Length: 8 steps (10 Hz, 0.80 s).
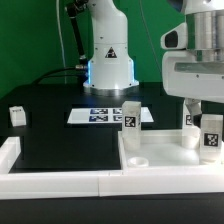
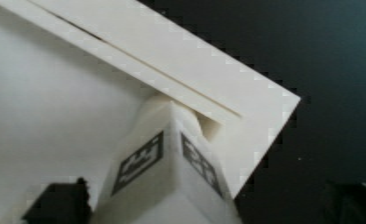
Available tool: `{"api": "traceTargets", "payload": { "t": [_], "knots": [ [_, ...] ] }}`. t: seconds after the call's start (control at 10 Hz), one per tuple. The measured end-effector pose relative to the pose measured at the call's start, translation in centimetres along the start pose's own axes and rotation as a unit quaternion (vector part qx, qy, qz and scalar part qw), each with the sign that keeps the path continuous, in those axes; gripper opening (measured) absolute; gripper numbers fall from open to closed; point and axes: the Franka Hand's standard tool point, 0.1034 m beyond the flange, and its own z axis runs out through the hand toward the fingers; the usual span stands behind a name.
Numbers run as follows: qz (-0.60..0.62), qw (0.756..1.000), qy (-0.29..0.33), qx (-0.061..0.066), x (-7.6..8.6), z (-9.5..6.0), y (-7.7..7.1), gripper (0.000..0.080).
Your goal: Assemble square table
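The square table's white tray-like top (image 1: pixel 160 158) lies at the exterior view's lower right, rim up. One tagged white leg (image 1: pixel 131 117) stands at its far left corner. A second leg (image 1: pixel 210 136) stands upright at the top's right corner, directly under my gripper (image 1: pixel 207 108). In the wrist view this leg (image 2: pixel 162 165) rises from the top's corner (image 2: pixel 91 90) between my dark fingers (image 2: pixel 59 203). My gripper (image 2: pixel 212 208) is open, with a gap on each side of the leg. A third leg (image 1: pixel 16 115) sits far off at the exterior view's left.
The marker board (image 1: pixel 104 115) lies in front of the robot base (image 1: pixel 108 60). Another tagged white leg (image 1: pixel 187 121) stands on the top's far right corner. White border bars (image 1: pixel 20 160) run along the near and left edges of the black table.
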Motion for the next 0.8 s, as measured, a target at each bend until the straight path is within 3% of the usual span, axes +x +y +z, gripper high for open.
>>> {"api": "traceTargets", "payload": {
  "t": [0.1,0.2,0.4,0.5,0.6,0.8],
  "knots": [
    [-0.114,0.993,0.014,-0.014,0.29,0.03,0.22,0.0649],
    [-0.136,0.990,0.017,-0.019,0.07,0.14,0.20,0.0649],
    [-0.116,0.993,0.017,-0.017,0.18,0.12,0.23,0.0387],
    [-0.115,0.993,0.017,-0.017,0.18,0.13,0.23,0.0387],
    [-0.090,0.996,0.016,-0.020,0.29,0.22,0.54,0.0293],
    [-0.015,1.000,0.017,-0.020,0.33,0.24,0.62,0.0293]
  ]
}}
